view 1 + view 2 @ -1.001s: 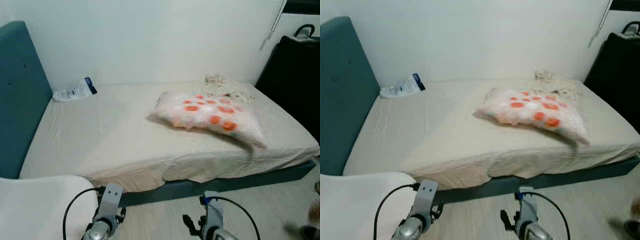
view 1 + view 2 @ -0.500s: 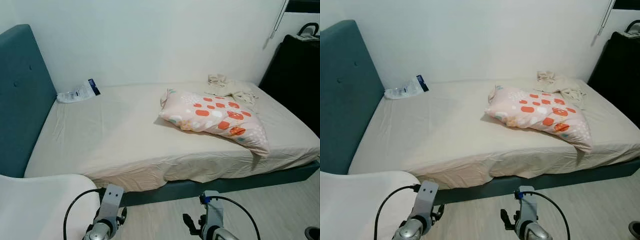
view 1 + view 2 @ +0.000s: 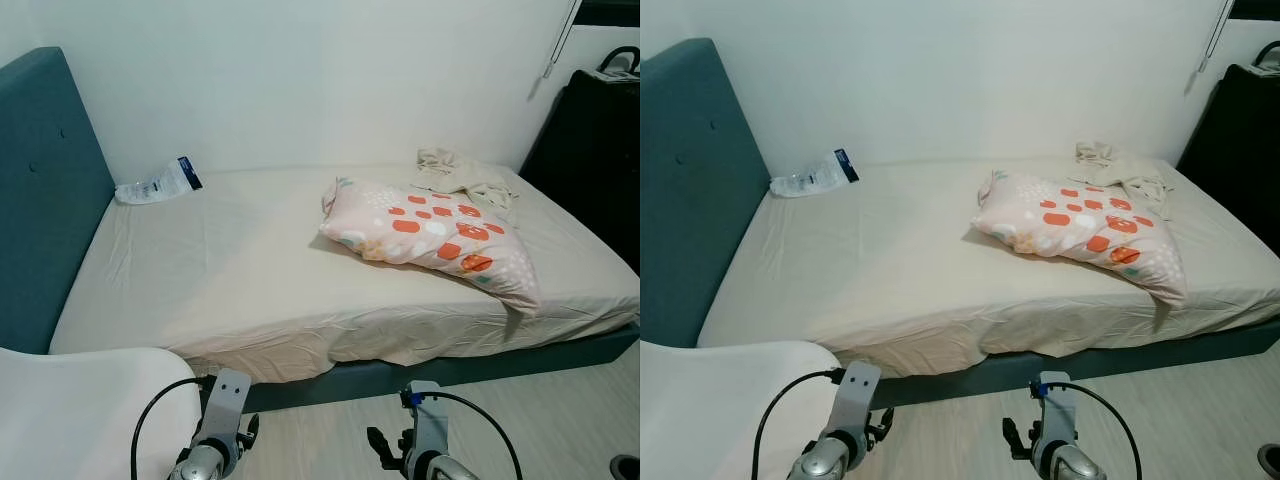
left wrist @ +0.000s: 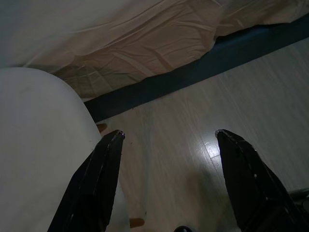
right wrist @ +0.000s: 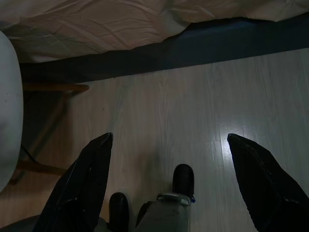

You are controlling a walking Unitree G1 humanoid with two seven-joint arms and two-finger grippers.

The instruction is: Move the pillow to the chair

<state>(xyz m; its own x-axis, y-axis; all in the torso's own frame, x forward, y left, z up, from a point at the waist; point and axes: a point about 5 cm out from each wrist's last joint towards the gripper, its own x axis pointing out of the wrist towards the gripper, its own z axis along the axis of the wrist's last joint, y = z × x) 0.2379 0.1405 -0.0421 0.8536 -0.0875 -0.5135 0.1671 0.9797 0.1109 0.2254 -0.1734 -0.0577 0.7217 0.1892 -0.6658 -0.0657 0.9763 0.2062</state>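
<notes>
While both hands, left hand (image 4: 166,145) and right hand (image 5: 169,154), hang released above the floor, the pillow (image 3: 430,230) lies ungrasped on the bed (image 3: 220,270), the white chair (image 3: 80,410) waiting alongside.

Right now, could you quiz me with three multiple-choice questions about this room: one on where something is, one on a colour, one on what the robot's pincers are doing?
1. Where is the pillow?
A. on the chair
B. on the bed
C. on the floor

2. What colour is the headboard?
A. teal
B. red
C. white

3. How are the left pincer and right pincer?
A. both open and empty
B. both holding the pillow
C. one shut on a bottle

Answers:
1 B, it lies on the bed sheet, far from the white chair.
2 A, the panel is blue-green.
3 A, the wrist views show spread fingers above bare floor.
</notes>
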